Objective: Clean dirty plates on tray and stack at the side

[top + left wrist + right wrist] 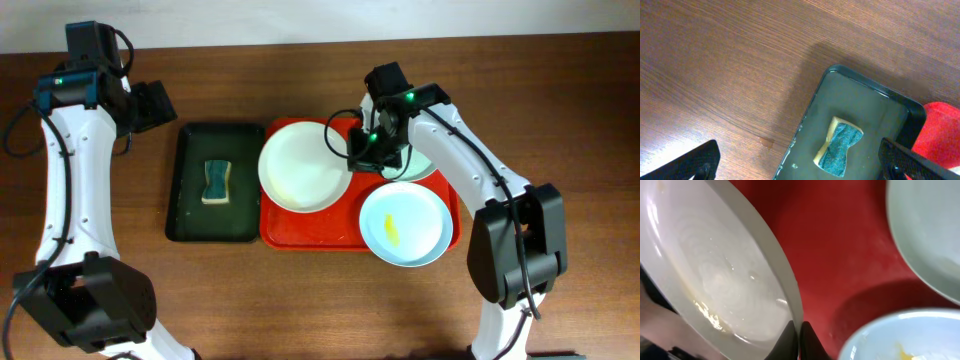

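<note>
The red tray (330, 232) lies mid-table. A white plate (300, 165) sits tilted over its left part. My right gripper (352, 160) is shut on that plate's right rim; in the right wrist view the fingertips (800, 339) pinch the rim of the white plate (715, 275) above the tray (840, 255). A pale blue plate with a yellow smear (405, 223) lies at the tray's front right, also in the right wrist view (900, 335). A pale blue-green plate (425, 165) lies at the back right, partly under the arm. My left gripper (800, 160) is open above the table's back left.
A dark green tray (212, 182) holding a teal and yellow sponge (216, 181) stands left of the red tray, also in the left wrist view (860, 115) with the sponge (839, 146). Bare wooden table (560, 120) surrounds both trays.
</note>
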### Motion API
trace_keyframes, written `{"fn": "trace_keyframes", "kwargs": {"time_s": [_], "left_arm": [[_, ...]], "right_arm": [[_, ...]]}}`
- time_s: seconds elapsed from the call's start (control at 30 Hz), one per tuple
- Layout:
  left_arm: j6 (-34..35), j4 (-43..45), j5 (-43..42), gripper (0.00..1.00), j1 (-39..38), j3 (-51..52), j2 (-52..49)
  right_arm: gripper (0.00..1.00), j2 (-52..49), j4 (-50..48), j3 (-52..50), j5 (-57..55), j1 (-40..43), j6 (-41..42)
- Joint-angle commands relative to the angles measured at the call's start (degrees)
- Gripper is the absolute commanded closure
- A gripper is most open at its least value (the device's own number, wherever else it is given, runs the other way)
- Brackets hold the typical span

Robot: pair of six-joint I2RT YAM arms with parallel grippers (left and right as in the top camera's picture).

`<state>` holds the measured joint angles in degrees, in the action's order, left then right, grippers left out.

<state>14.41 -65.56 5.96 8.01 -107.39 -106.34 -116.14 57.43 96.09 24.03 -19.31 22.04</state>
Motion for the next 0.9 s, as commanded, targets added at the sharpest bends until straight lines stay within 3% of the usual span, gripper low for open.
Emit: {"fn": "trace_keyframes", "kwargs": {"time_s": [0.0,0.13,0.3,0.7,0.87], "left_arm": [[0.66,-0.09,-0.59,0.01,0.0,-0.5,0.31],[0.66,-0.09,-0.59,0.01,0.0,-0.5,0.31],[0.66,-0.09,-0.59,0.01,0.0,-0.5,0.31],[0.66,-0.09,-0.59,0.01,0.0,-0.5,0.31],[0.66,-0.09,-0.59,0.01,0.0,-0.5,0.31]], "right_arm": [[0.96,2.1,-3.43,0.57,2.75,-1.55,0.11],[0.96,2.08,-9.97,0.57,-0.39,-4.35,5.51],[0.96,1.4,-17.35,0.57,-12.07,-10.32,10.47],[0.96,-1.22,-29.51,0.57,-41.99,-23.23,10.32],[0.96,0.35,-33.48,0.61,-47.74,-24.13,3.3]]}}
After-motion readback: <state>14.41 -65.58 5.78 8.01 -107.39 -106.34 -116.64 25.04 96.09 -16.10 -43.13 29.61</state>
